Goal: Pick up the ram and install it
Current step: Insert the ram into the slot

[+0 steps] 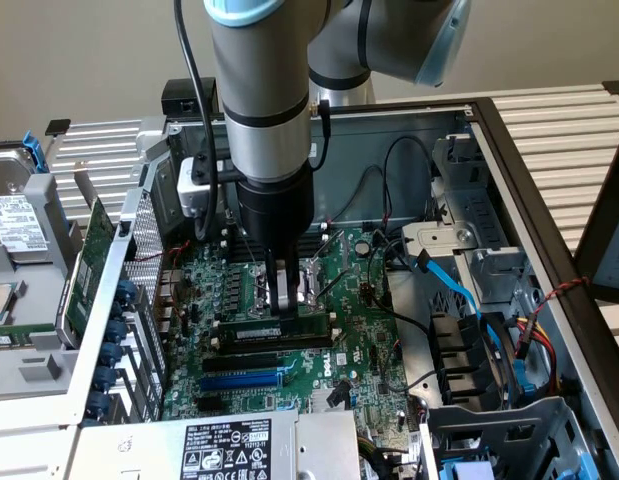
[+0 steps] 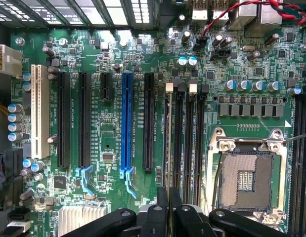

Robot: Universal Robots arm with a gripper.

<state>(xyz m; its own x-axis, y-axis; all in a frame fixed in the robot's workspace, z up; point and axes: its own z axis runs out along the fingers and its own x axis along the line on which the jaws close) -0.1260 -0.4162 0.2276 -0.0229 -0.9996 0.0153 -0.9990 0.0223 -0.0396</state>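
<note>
The ram (image 1: 257, 331) is a thin green stick with a white label. It stands on edge along a black memory slot (image 1: 289, 343) on the motherboard inside the open computer case. My gripper (image 1: 284, 305) comes straight down from the arm and is shut on the ram's top edge near its middle. In the wrist view the ram (image 2: 168, 143) appears edge-on as a thin line in the memory slot nearest the expansion slots, with my gripper (image 2: 168, 205) pinched on it. I cannot tell how deep it sits in the slot.
Other black memory slots (image 2: 190, 143) lie between the ram and the bare CPU socket (image 2: 246, 180). On the other side is a blue expansion slot (image 2: 126, 123). A power supply (image 1: 229, 445), blue cables (image 1: 459, 290) and a drive cage (image 1: 499, 400) crowd the case. A green card (image 1: 89, 260) sits outside it.
</note>
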